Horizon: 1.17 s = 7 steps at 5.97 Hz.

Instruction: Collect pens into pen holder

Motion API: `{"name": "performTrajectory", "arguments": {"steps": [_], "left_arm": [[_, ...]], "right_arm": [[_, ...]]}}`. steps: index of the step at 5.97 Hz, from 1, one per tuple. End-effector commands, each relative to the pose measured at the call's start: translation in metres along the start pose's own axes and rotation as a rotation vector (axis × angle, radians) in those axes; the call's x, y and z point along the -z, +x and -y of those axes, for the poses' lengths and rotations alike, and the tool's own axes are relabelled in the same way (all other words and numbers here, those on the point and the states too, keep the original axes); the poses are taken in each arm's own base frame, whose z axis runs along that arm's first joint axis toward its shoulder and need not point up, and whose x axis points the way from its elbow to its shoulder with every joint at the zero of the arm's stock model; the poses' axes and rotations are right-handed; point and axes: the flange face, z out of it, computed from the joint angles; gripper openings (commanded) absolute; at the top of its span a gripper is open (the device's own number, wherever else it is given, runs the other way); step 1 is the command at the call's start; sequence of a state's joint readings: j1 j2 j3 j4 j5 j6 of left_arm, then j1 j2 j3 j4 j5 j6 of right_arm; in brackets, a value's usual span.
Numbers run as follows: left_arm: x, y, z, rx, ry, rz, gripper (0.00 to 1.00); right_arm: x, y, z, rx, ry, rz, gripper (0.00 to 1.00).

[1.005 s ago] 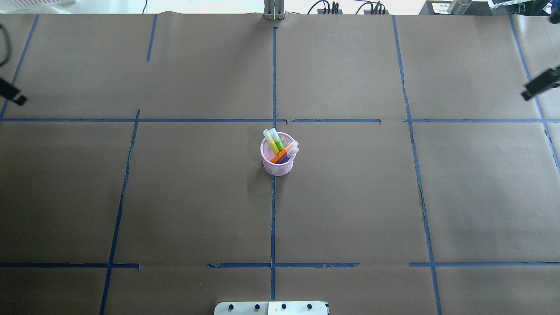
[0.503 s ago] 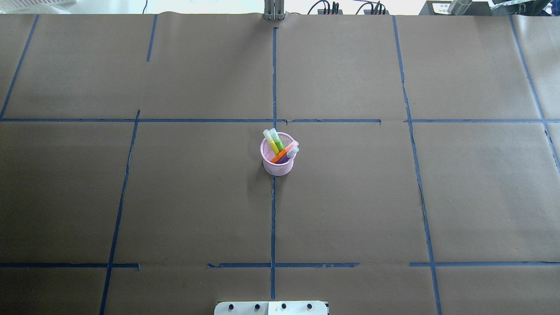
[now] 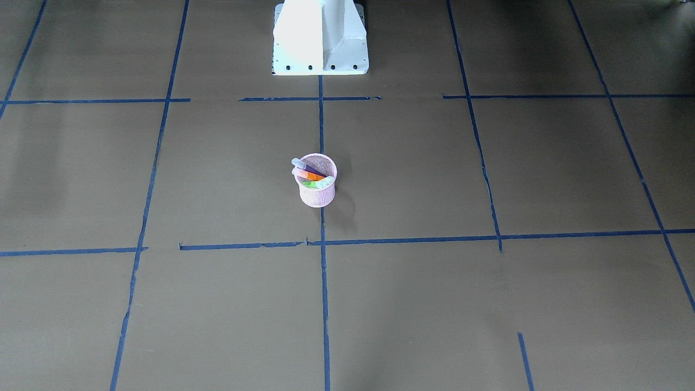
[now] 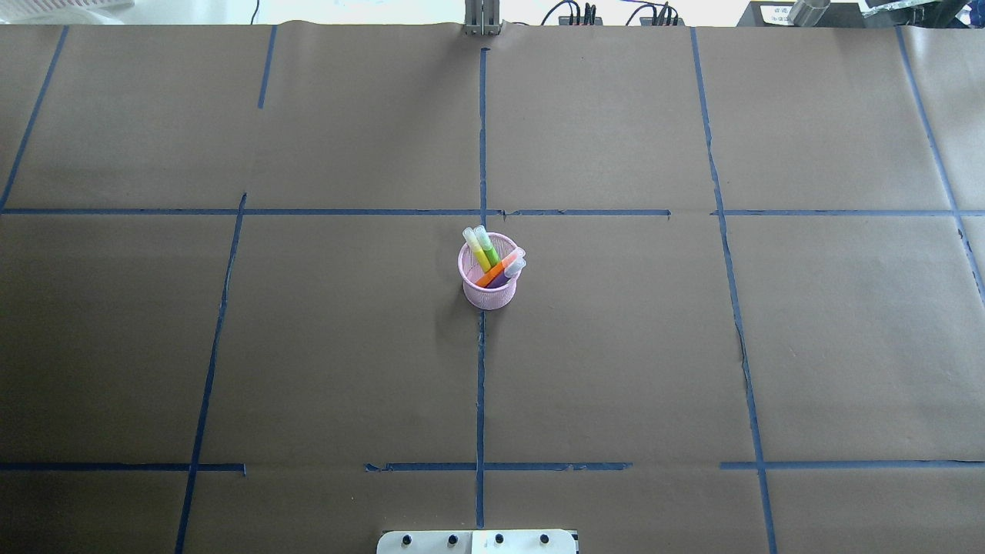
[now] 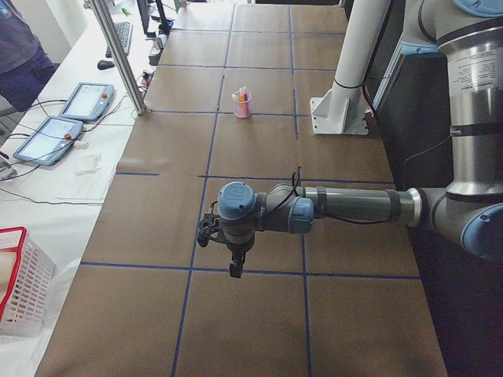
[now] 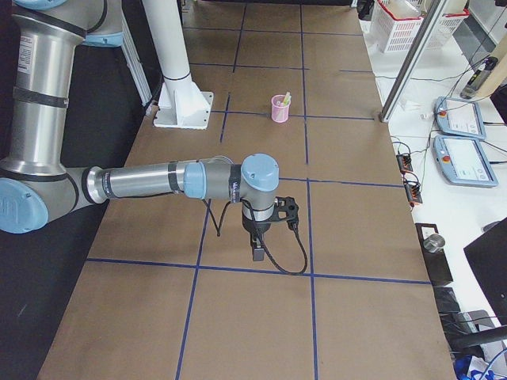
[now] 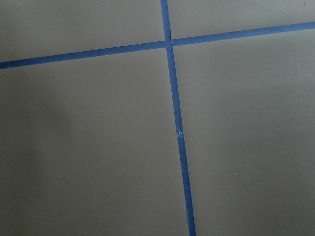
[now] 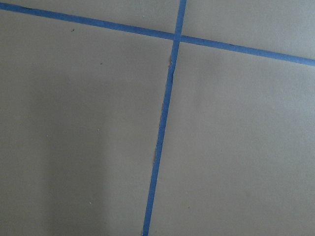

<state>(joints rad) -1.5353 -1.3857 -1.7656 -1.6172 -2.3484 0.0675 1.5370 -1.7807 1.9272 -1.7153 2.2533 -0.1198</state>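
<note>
The pink wire-mesh pen holder stands upright at the table's middle, also seen in the front view and small in both side views. Inside it lean a yellow pen, a green pen, an orange pen and a purple pen, caps up. My left gripper hangs over the table's left end, far from the holder. My right gripper hangs over the right end. I cannot tell whether either is open or shut. Both wrist views show only brown paper and blue tape.
Blue tape lines grid the brown paper cover. The robot's white base sits at the near middle edge. An aluminium post, touch panels and a white basket line the far side. A person stands there.
One second ago dark gripper tips showed at the left and right edges of the overhead view; both have since moved outward, out of that view. The holder and pens have not moved.
</note>
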Motion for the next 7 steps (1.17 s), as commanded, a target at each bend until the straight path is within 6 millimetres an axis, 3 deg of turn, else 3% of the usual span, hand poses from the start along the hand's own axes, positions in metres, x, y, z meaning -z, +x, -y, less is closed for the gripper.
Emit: {"name": "performTrajectory", "arguments": {"steps": [1, 7], "left_arm": [[0.0005, 0.0000, -0.0008, -0.003, 0.000, 0.005, 1.00], [-0.0050, -0.0041, -0.0017, 0.006, -0.011, 0.001, 1.00]], "right_arm": [[-0.0002, 0.0002, -0.0001, 0.000, 0.000, 0.000, 1.00], [0.0002, -0.0003, 0.0006, 0.000, 0.001, 0.002, 1.00]]}}
